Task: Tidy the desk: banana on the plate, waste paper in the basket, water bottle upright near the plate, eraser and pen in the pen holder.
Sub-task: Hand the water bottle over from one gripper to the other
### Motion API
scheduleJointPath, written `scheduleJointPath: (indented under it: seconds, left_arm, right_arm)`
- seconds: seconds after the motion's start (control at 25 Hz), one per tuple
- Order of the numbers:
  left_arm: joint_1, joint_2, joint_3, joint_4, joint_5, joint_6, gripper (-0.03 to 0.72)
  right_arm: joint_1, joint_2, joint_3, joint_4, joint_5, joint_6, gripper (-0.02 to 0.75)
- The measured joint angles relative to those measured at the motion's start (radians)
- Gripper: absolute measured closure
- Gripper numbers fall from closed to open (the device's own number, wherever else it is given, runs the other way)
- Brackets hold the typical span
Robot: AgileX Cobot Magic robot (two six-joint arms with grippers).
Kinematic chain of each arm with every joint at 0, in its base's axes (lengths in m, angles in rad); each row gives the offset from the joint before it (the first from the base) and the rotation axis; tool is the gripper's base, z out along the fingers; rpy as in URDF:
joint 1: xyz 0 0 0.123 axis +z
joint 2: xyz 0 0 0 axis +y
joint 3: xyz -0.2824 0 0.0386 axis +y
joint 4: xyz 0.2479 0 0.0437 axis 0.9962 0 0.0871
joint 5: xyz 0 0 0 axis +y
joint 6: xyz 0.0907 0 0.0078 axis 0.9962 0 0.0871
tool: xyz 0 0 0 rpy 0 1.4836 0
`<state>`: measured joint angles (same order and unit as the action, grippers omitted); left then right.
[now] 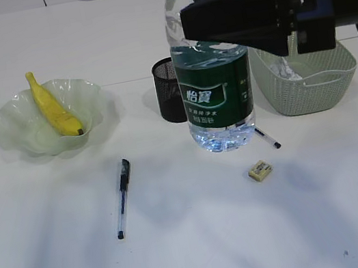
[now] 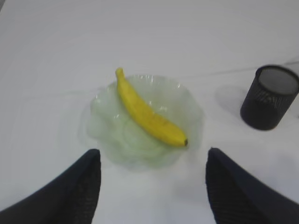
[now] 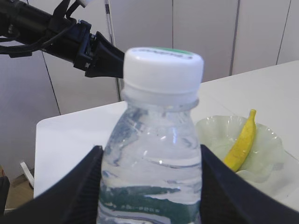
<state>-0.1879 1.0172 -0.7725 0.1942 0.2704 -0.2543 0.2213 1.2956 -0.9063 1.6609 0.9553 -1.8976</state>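
Note:
My right gripper [image 1: 200, 23] [image 3: 149, 179] is shut on the water bottle [image 1: 217, 92] [image 3: 154, 154], holding it upright by its upper body, close to the exterior camera. The yellow banana [image 1: 55, 108] [image 2: 147, 114] lies in the pale green plate [image 1: 15, 131] [image 2: 105, 126]. My left gripper [image 2: 153, 161] hovers open and empty high above the table, well away from that plate. A pen [image 1: 122, 196] lies at table centre, and a second pen [image 1: 269, 139] pokes out from behind the bottle. The yellow eraser [image 1: 260, 171] lies right of centre. Crumpled waste paper [image 1: 287, 72] sits in the green basket [image 1: 323, 84].
The black mesh pen holder [image 1: 168, 93] [image 2: 270, 98] stands between plate and basket, partly behind the bottle. The left arm [image 3: 56, 30] shows high in the right wrist view. Bare white table stretches along the front.

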Motion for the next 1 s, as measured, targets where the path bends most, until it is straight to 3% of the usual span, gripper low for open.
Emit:
scheduleJointPath:
  seconds: [0.28, 0.52, 0.84, 1.0]
  left_arm:
    - [-0.013, 0.077, 0.112, -0.003, -0.432, 0.000, 0.232]
    - [-0.095, 0.115, 0.267, 0.051, -0.727, -0.050, 0.271]
    - [-0.118, 0.128, 0.291, 0.547, -1.042, -0.436, 0.274]
    - [-0.119, 0.169, 0.291, 0.723, -1.153, -0.582, 0.275]
  right_arm:
    - [0.000, 0.000, 0.000, 0.002, 0.000, 0.000, 0.329]
    - [0.000, 0.000, 0.000, 0.002, -0.004, 0.000, 0.329]
    - [0.000, 0.000, 0.000, 0.009, -0.038, 0.000, 0.329]
    - [0.000, 0.000, 0.000, 0.011, -0.040, 0.000, 0.329]
